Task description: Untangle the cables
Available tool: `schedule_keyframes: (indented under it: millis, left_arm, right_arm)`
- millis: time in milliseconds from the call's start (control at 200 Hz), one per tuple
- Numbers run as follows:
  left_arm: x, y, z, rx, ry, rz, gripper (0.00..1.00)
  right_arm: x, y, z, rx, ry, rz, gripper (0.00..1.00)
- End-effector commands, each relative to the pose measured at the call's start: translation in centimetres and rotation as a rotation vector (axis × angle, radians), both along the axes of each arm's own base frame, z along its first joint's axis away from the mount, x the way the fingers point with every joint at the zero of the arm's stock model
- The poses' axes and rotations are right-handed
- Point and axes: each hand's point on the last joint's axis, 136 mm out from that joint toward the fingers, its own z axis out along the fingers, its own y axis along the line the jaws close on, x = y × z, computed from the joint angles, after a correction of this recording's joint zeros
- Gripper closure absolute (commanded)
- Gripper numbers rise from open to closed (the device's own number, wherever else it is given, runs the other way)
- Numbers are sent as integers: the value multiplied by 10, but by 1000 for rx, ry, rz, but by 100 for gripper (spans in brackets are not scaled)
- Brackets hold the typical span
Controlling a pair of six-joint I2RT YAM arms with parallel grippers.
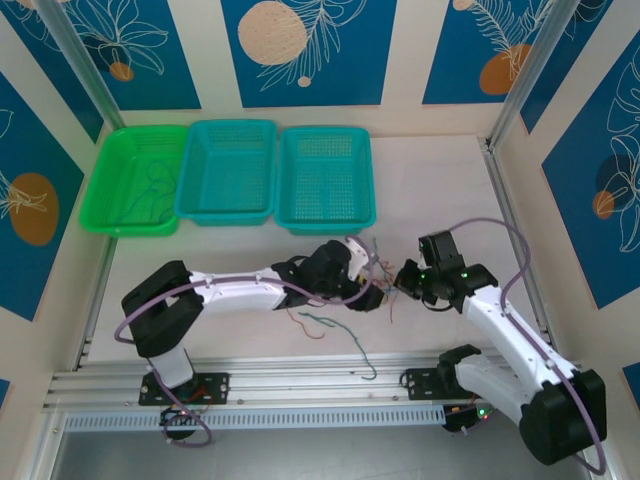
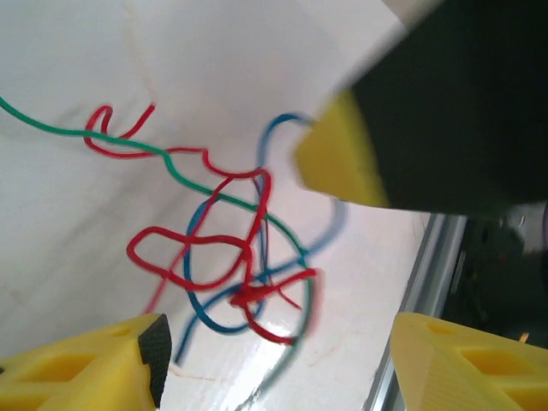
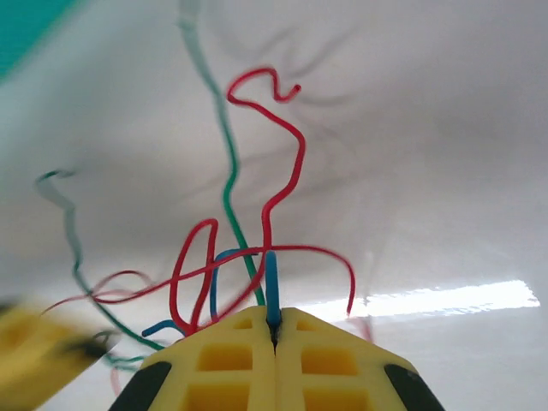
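Cables [image 2: 244, 257]: three colours in one knot, red cable [image 3: 287, 163], blue cable [image 3: 271, 278] and green cable [image 3: 228, 180], near the worktop's [image 1: 440, 190] middle, between both grippers.
Right gripper [image 3: 274, 324]: fingers pressed together, pinching the blue cable.
Left gripper [image 2: 274, 364]: fingers wide apart, the knot just ahead of them.
Baskets: three along the far edge, one green basket [image 1: 98, 195] and two teal baskets [image 1: 228, 217].
Top view: a loose green strand [image 1: 362, 355] toward the near edge.
Wrist views: how the strands cross.

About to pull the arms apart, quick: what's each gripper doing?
Left gripper: open, holding nothing.
Right gripper: closed on the blue cable.
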Motion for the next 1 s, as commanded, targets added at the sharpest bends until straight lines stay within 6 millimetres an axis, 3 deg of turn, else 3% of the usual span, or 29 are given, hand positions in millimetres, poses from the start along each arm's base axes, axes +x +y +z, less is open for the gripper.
schedule_keyframes:
  millis: [0, 70, 195, 330, 495, 580, 650, 780, 995]
  left_arm:
    - [25, 5, 41, -272, 180, 143, 31]
    - [29, 6, 49, -315, 201, 139, 30]
    - [17, 1, 52, -291, 180, 35, 29]
    - [23, 15, 21, -190, 200, 122, 34]
    - [35, 54, -34, -11, 225, 311, 47]
    - [36, 68, -48, -11, 248, 358, 48]
    - [36, 70, -45, -50, 246, 352, 48]
    - [39, 69, -22, -75, 171, 318, 47]
    - [49, 92, -10, -56, 118, 376, 45]
  right_arm:
    - [-5, 16, 21, -80, -86, 185, 100]
    - [-6, 27, 30, -90, -120, 251, 100]
    - [-2, 43, 44, -29, -149, 271, 100]
    - [1, 59, 63, 66, -192, 288, 100]
    - [6, 20, 69, -66, -182, 126, 100]
    - [7, -1, 75, -87, -194, 48, 100]
    - [8, -6, 83, -47, -213, 28, 100]
    - [13, -6, 99, 11, -251, 19, 100]
    - [22, -19, 126, 17, -281, -52, 100]
